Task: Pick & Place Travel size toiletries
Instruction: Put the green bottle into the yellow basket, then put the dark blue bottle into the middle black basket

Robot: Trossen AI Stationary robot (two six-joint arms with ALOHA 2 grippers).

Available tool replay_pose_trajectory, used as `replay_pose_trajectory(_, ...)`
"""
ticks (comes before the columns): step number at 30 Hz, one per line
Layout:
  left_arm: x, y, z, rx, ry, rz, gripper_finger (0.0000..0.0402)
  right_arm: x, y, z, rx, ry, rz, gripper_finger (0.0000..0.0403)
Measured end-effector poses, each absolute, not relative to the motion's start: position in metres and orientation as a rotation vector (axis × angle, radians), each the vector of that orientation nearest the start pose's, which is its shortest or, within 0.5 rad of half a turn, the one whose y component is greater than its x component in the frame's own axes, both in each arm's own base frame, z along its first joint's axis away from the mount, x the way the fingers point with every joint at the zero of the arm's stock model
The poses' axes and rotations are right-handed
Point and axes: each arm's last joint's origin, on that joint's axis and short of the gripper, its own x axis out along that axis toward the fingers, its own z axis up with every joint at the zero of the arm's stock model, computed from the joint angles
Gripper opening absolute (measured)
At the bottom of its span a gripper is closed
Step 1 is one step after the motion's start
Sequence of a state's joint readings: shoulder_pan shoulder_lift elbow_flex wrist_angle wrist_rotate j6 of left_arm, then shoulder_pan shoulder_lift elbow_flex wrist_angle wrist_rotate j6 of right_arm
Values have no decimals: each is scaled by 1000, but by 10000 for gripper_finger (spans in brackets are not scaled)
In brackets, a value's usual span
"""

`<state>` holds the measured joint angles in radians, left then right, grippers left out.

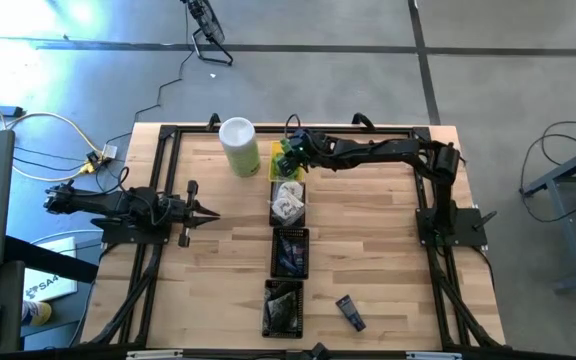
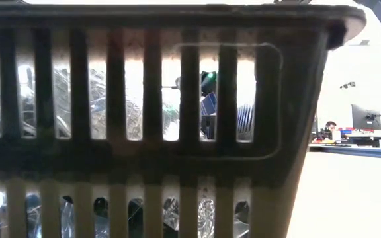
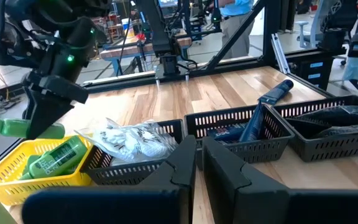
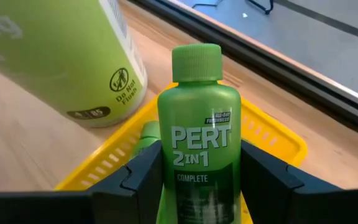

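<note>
- A green bottle (image 4: 197, 137) is clamped on its side in the right gripper (image 4: 199, 180), just above the yellow tray (image 4: 278, 134), apparently for lowering in beside another bottle.
- The left gripper (image 3: 199, 163), fingers closed and empty, is parked well away from the yellow tray.

Blocked down the table's middle by a row of baskets (image 1: 289, 252); canister (image 1: 239, 146) beside; open wood (image 1: 368, 230) either side.

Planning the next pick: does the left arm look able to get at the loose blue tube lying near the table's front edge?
Probably yes: the blue tube lies alone on bare wood, nothing over it. The left claw is shut and empty.
</note>
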<state>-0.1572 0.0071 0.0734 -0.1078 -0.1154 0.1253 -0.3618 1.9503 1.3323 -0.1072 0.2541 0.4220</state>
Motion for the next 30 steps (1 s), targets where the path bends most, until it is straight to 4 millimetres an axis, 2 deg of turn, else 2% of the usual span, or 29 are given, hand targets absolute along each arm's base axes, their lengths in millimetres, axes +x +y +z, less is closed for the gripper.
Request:
replay_pose_trajectory(7,92,-11,177,131,38,-44,24,397,-155,194,389,588,-692,179)
replay_pose_trajectory(17,92,-11,177,131,38,-44,24,398,-154,195,356,584,-686,264)
replay_pose_trajectory(21,92,-11,178,131,38,-44,24,399,-150,197,354,583,-676,275)
replay_pose_trajectory(30,92,-11,177,131,39,-44,24,391,-121,236,353,550,-612,246)
